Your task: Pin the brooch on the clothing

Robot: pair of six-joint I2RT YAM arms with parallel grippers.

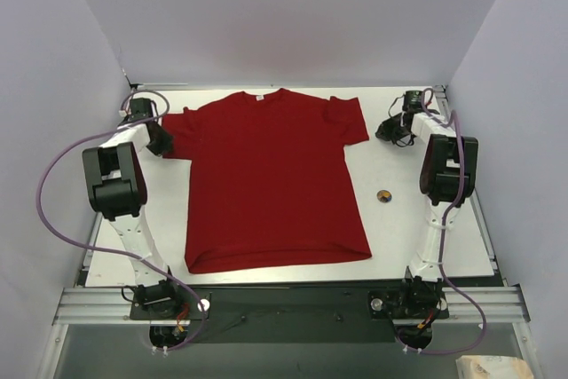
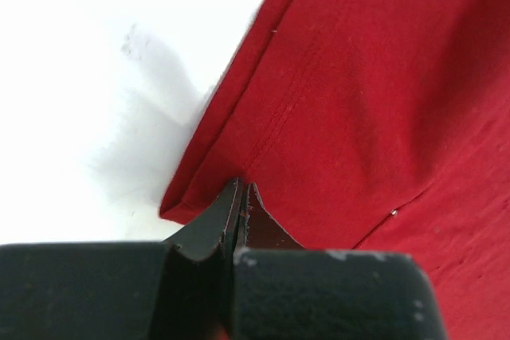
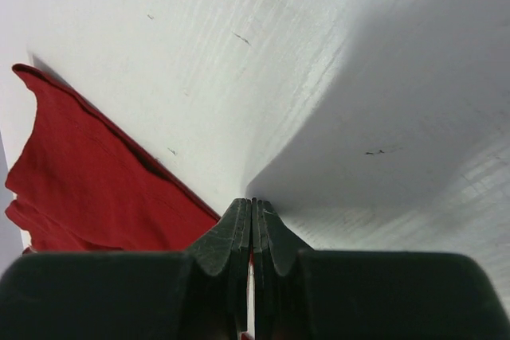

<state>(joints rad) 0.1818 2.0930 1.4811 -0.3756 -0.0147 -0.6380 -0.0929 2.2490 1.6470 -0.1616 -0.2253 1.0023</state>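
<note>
Red shirt (image 1: 266, 175) lies flat, brooch (image 1: 384, 196) loose on tabletop (image 1: 417, 219) nearward of the closed, empty right pincer (image 3: 252, 201), left pincer (image 2: 241, 189) closed at shirt's edge, hold unclear; pinning not begun.

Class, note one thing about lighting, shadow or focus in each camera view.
Top external: even, soft light, sharp; the brooch is tiny but distinct. Left wrist: the table is overexposed, the left gripper blurred, the clothing sharper. Right wrist: a broad grey shadow lies beyond the right gripper.
</note>
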